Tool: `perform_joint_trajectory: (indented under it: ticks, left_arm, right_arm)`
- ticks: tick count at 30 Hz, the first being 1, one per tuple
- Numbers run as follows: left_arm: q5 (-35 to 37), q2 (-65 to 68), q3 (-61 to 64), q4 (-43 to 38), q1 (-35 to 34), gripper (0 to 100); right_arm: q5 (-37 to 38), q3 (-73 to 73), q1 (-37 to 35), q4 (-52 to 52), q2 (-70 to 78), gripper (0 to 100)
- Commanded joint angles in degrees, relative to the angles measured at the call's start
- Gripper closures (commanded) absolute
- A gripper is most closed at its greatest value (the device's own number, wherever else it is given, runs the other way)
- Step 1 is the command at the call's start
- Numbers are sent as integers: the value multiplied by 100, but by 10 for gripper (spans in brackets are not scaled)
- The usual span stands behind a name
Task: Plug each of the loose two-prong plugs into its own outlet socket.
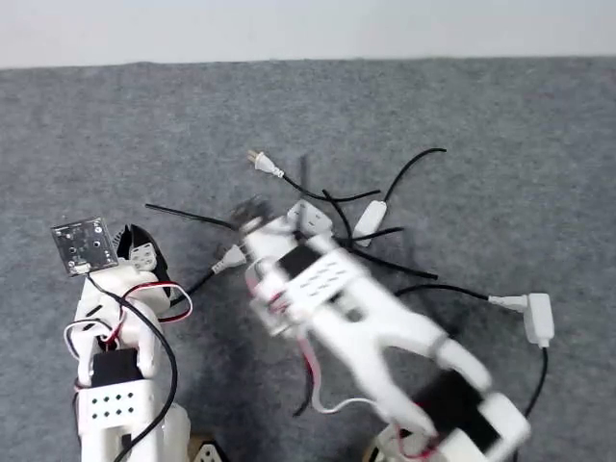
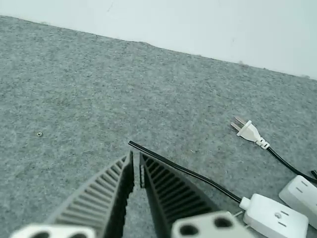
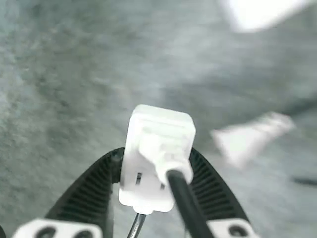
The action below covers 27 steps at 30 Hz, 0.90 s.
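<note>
My right gripper (image 3: 156,161) is shut on a white outlet socket block (image 3: 157,148) that has a white plug with a black cord (image 3: 181,198) seated in it. From above, that gripper (image 1: 252,224) is over the middle of the carpet. A loose white two-prong plug (image 1: 260,161) (image 2: 246,130) lies farther back, its prongs bare. My left gripper (image 2: 136,161) (image 1: 142,243) is shut on nothing, just above the carpet at the left. Two white sockets (image 2: 277,215) (image 2: 302,191) lie near it. Another white socket (image 1: 371,219) lies beyond the right arm.
Black cords (image 1: 390,265) cross and tangle around the centre. A white plug piece (image 1: 231,258) lies between the arms, and a white plug sits in the socket at the far right. A thin cord end (image 2: 132,145) lies just ahead of my left fingertips. A pale wall (image 1: 308,29) borders the carpet.
</note>
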Motion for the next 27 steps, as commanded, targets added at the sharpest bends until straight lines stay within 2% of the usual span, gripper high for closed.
perform_joint_trajectory:
  ticks: [1, 5, 8, 12, 16, 20, 27]
  left_arm:
    - [-53, -97, -40, -114, -44, 987]
    - [-53, -97, -31, -105, -26, 987]
    - [-53, -97, -31, -88, -18, 986]
    - [-105, -97, 57, -79, 132, 985]
    - [-844, -97, 207, 281, 853, 985]
    - [-976, -97, 215, 343, 976, 985]
    - [-976, -97, 224, 343, 976, 985]
  right_arm:
    - [642, -334, 1279, 796, -1420, 991]
    - [1125, -273, 3046, 1358, -2308, 991]
    - [1547, -79, 4532, 1376, -2598, 991]
    - [2277, 237, 6246, 936, -2475, 990]
    - [2857, 413, 7582, 154, -1991, 990]
    - [3218, 413, 8541, -708, -1165, 990]
    - [3499, -53, 9473, -1613, 277, 990]
